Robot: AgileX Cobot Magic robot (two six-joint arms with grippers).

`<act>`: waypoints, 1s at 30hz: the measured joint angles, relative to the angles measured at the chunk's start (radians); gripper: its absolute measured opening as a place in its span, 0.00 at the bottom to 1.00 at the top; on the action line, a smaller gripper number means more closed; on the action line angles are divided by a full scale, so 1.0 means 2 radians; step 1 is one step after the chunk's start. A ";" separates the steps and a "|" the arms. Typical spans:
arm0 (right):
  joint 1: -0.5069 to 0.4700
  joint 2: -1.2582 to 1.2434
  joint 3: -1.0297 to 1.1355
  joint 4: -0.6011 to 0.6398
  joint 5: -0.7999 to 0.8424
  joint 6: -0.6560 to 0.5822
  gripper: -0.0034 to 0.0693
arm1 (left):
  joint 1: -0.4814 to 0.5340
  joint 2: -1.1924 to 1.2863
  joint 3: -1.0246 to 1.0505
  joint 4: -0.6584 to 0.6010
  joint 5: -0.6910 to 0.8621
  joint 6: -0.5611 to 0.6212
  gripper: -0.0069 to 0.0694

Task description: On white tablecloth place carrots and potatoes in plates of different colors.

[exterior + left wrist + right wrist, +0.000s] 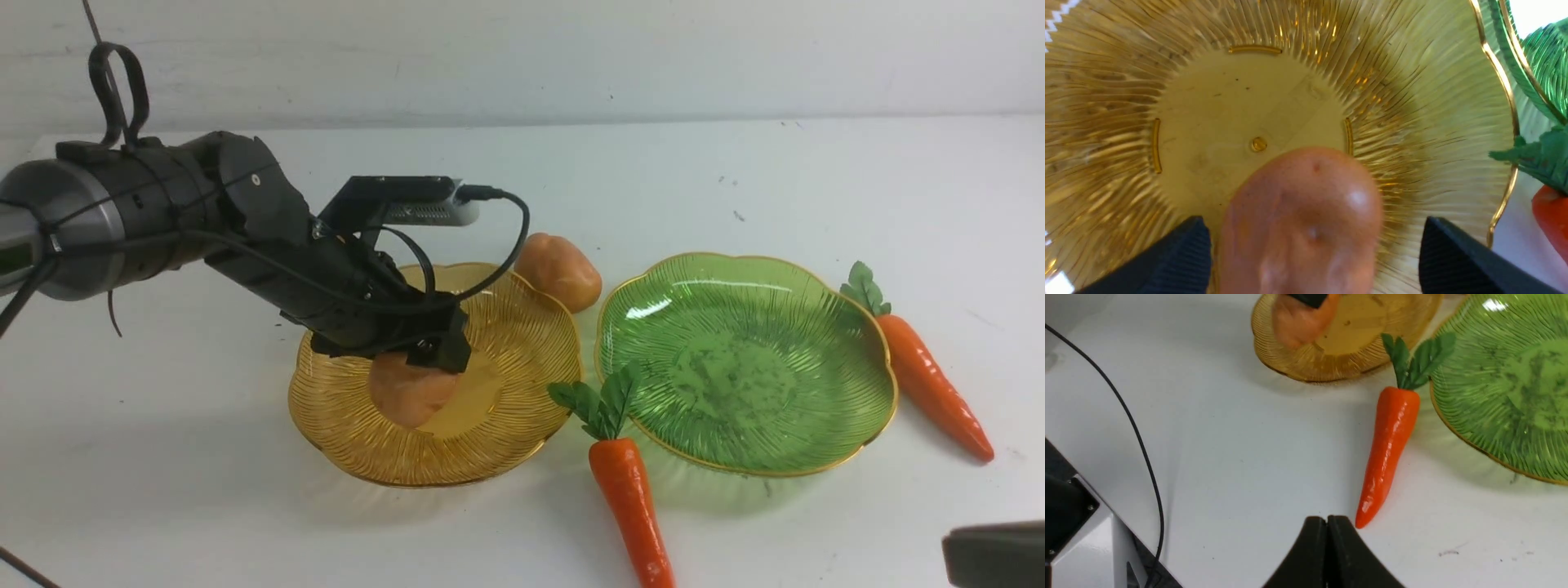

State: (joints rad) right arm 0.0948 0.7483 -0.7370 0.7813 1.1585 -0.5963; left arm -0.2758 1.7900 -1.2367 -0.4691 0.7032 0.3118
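Jaws of the left gripper (pixel 1312 228) are spread wide around a potato (pixel 1306 196) falling into the amber plate (pixel 1208 102), without touching it. A second potato (pixel 558 271) and two carrots (pixel 630 506) (pixel 931 384) are left on the white tablecloth (pixel 204 490); the right gripper (pixel 1327 522) is closed on nothing.

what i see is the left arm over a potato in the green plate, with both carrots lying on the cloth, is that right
Not quite. The potato between the left fingers is falling into the yellow plate, not the green plate, which is empty; the front view shows it. The near carrot and the right carrot do lie on the cloth.
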 joint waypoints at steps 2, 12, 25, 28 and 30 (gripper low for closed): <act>0.000 0.041 -0.013 -0.002 0.005 -0.003 0.03 | 0.000 0.000 0.000 0.003 0.003 -0.001 0.94; 0.178 0.218 -0.022 -0.160 -0.117 0.130 0.04 | 0.000 -0.062 0.000 0.031 0.061 -0.024 0.21; 0.289 0.484 -0.141 -0.277 -0.192 0.291 0.55 | 0.000 -0.305 0.035 0.096 0.161 -0.032 0.09; 0.289 0.532 -0.165 -0.283 -0.195 0.292 0.68 | 0.000 -0.331 0.043 0.103 0.164 -0.033 0.09; 0.289 0.552 -0.173 -0.288 -0.195 0.292 0.69 | 0.000 -0.343 0.047 0.112 0.167 -0.033 0.09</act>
State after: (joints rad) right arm 0.6729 1.8521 -1.0823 0.2052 0.7677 -0.0131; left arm -0.2758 1.1036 -1.1422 -0.2456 1.0379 0.2453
